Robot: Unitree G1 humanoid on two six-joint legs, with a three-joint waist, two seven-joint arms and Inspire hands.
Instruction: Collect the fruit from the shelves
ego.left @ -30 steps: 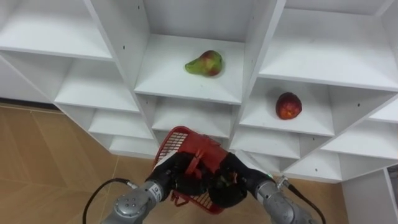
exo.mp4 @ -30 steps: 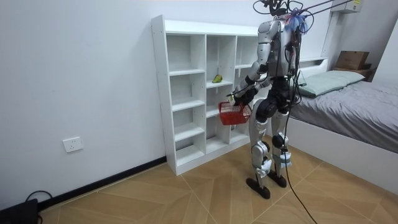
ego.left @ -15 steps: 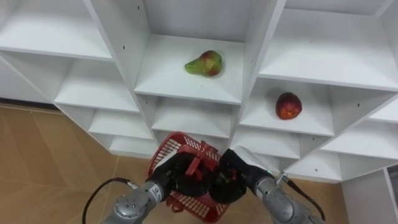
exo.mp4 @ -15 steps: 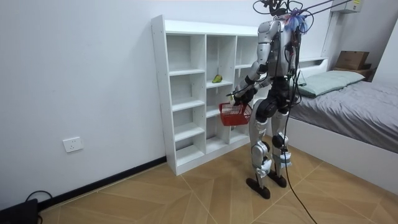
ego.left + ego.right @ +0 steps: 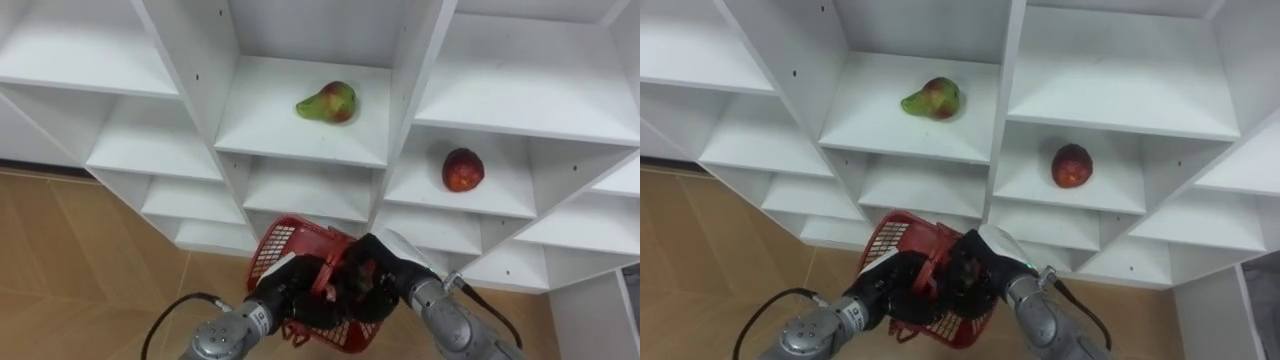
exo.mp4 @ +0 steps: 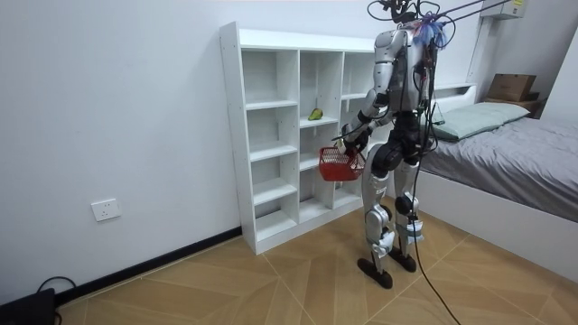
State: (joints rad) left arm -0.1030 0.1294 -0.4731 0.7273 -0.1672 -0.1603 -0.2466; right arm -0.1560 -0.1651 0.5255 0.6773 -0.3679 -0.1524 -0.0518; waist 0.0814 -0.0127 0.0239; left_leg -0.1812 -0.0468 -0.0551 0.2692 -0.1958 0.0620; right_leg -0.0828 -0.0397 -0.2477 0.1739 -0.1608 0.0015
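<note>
Pear (image 5: 328, 102), red fruit (image 5: 462, 170) on shelves (image 5: 270, 135) above left hand (image 5: 290, 297) clutching basket, right hand (image 5: 385, 280) over it.

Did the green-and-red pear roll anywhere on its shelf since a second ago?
No. The green-and-red pear lies in the same spot on its white shelf, just as far from the upright white divider on its right.

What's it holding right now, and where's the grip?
The red basket, by the handle across its top. The left hand has its fingers curled round it.
</note>
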